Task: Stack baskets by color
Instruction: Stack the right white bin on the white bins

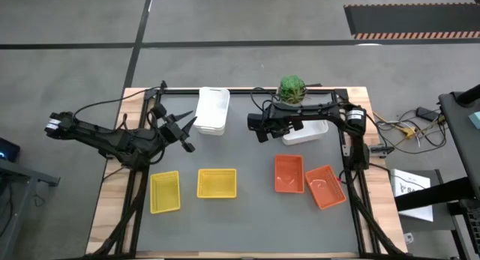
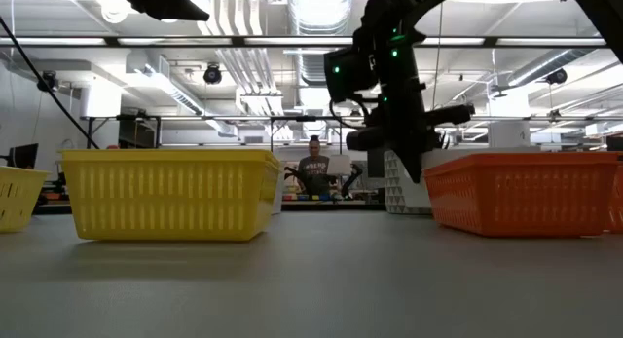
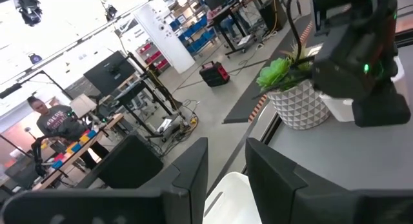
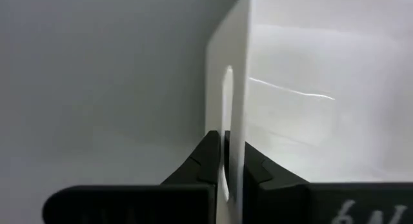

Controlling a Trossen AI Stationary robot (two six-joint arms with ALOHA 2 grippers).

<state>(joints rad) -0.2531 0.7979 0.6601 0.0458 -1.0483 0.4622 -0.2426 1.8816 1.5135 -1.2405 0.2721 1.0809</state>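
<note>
Two yellow baskets (image 1: 165, 191) (image 1: 217, 183) and two orange baskets (image 1: 289, 174) (image 1: 326, 186) sit on their bottoms along the near half of the grey table. A white basket (image 1: 212, 110) stands at the far middle. Beside it, toward the left edge, my left gripper (image 1: 187, 132) hovers level and open; the white basket (image 3: 227, 193) shows past its fingers. A second white basket (image 1: 309, 132) lies under my right arm, with my right gripper (image 1: 287, 131) shut on it. The low view shows a yellow basket (image 2: 170, 192), an orange basket (image 2: 521, 190) and my right gripper (image 2: 409, 153) behind them. My right gripper pinches the white basket's thin side wall (image 4: 233, 130) at its top rim, one finger (image 4: 205, 161) outside the basket and one inside. The fingers come from above, pointing steeply down, beside an oval slot in that wall.
A green plant in a white patterned pot (image 1: 292, 88) stands at the far edge, close behind my right arm. The table's wooden border (image 1: 112, 192) and a black frame run around the grey mat. People and benches show in the room beyond the table.
</note>
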